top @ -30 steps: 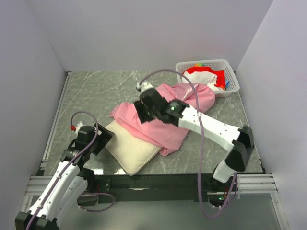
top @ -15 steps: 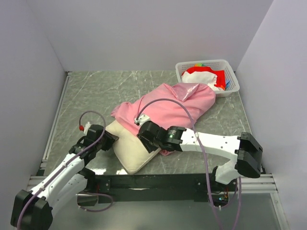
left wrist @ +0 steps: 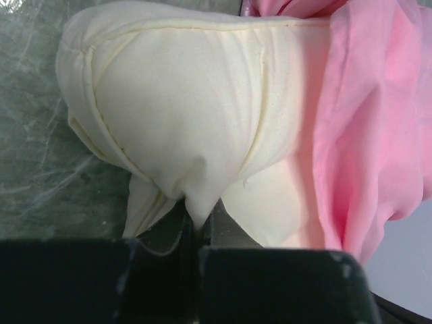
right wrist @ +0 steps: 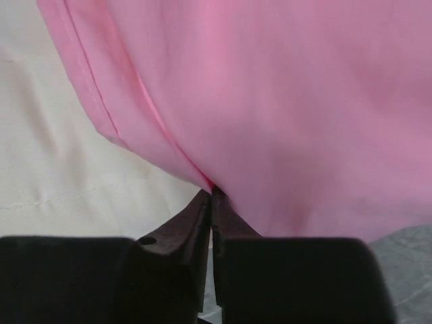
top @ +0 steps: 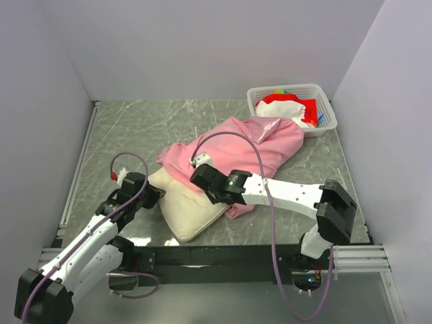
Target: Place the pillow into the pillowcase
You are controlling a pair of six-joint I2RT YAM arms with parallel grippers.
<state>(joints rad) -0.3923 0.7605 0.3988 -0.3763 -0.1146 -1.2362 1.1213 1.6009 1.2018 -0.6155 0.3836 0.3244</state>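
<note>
The cream pillow lies near the table's front, its far part under the pink pillowcase. At the pillow's left corner, my left gripper is shut on a pinch of cream fabric. The left wrist view shows the pillow bunched into the left gripper, with the pillowcase to its right. My right gripper sits where pink meets cream. In the right wrist view the right gripper is shut on the pillowcase at its hemmed edge, over the pillow.
A white basket holding red and white cloths stands at the back right corner. Plain walls close in the marble table on three sides. The right arm stretches low across the front right of the table.
The right arm swung down from on top of the pillowcase to its near edge and shut on the hem. The left gripper closed on the pillow's corner.
</note>
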